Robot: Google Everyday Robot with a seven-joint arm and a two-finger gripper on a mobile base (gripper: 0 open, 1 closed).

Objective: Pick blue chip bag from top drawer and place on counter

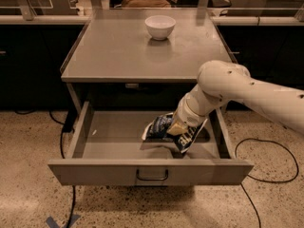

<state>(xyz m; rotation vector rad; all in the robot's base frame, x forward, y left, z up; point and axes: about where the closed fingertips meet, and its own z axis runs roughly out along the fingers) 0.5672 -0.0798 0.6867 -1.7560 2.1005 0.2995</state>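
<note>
Warm, rather dim indoor light falls from overhead. The bench (pixel 118 56) takes it as a soft, dull sheen, brightest in the upper middle of the frame, where the white bowl (pixel 160 26) casts a faint shadow in front of itself. Beneath the bench top a deep shadow covers the back of the drawer (pixel 149 171). The arm (pixel 237 87) glows pale along its top at centre right and is shaded underneath. The gripper (pixel 183 127), just right of centre, sits in that shade against the blue chip bag (pixel 159 126), which throws a dark patch toward the lower left. The cabinets (pixel 28 65) at both edges are almost black. The floor (pixel 28 194) is darker beneath the drawer front.
</note>
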